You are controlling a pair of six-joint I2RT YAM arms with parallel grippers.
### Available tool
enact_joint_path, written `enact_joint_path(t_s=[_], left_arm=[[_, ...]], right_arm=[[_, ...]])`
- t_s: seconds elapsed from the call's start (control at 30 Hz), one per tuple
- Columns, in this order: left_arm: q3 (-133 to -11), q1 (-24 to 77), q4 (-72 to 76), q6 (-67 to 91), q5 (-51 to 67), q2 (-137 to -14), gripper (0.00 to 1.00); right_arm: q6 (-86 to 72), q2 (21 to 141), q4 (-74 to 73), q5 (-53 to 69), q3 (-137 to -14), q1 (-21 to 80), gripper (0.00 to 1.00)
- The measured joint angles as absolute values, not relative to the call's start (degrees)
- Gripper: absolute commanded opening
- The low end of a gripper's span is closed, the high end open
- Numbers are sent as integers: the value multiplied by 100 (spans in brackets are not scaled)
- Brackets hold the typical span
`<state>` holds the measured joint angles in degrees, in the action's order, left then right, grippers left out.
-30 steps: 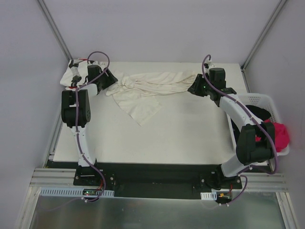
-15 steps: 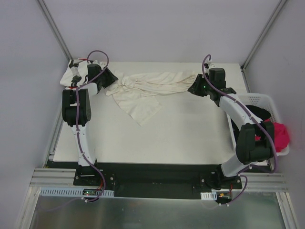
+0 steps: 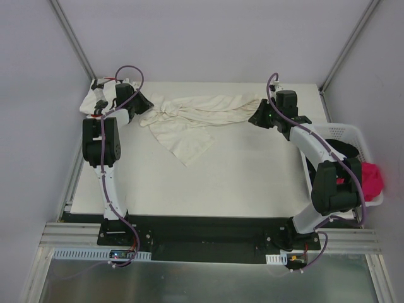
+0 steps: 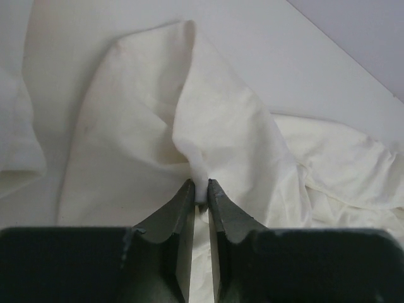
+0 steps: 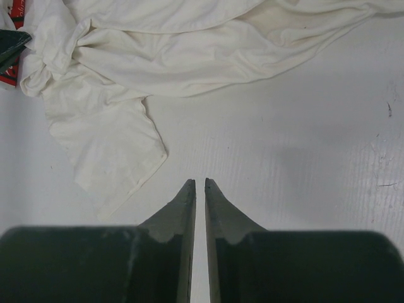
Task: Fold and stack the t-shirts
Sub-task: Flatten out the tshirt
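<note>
White table (image 3: pixel 252 177), left tool (image 4: pixel 200 189) pinching cream shirt (image 4: pixel 126 145)

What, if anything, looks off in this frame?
The right end effector is shut on nothing over bare table, short of the cream shirt, which lies twisted and bunched. The left end effector pinches a fold of it.

Nothing readable anywhere tbh. Closest thing is the red and white marks on the printed t-shirt (image 5: pixel 14 7) bunched at the far left corner of the worktop (image 3: pixel 240 170), and they're too small and cut off to make out any letters.
</note>
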<state>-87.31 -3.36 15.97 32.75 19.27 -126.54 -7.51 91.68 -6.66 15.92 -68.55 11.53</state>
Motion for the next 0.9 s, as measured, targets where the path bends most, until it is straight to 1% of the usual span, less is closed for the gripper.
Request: enact_joint_path(t_s=[0.2,0.43,0.57,0.6,0.7,0.8,0.9], left_arm=[[-8764,-336,1594,3291,1940,-12654,0],[-8794,-336,1594,3295,1949,-12654,0],[-8792,-336,1594,3295,1949,-12654,0],[-8792,-336,1594,3295,1949,-12654,0],[-8792,-336,1594,3295,1949,-12654,0],[-8792,-336,1597,3295,1951,-12654,0],[-8794,-336,1597,3295,1966,-12652,0]], right_arm=[[-751,9168,-666,1592,-6855,1153,10],[-751,9168,-663,1597,-6855,1144,8],[-751,9181,-663,1588,-6855,1144,10],[-749,9201,-674,1575,-6869,1144,18],[-733,9413,-764,1500,-7089,1138,31],[-683,9865,-845,1439,-7609,1070,40],[-637,10418,-982,1398,-8256,923,41]])
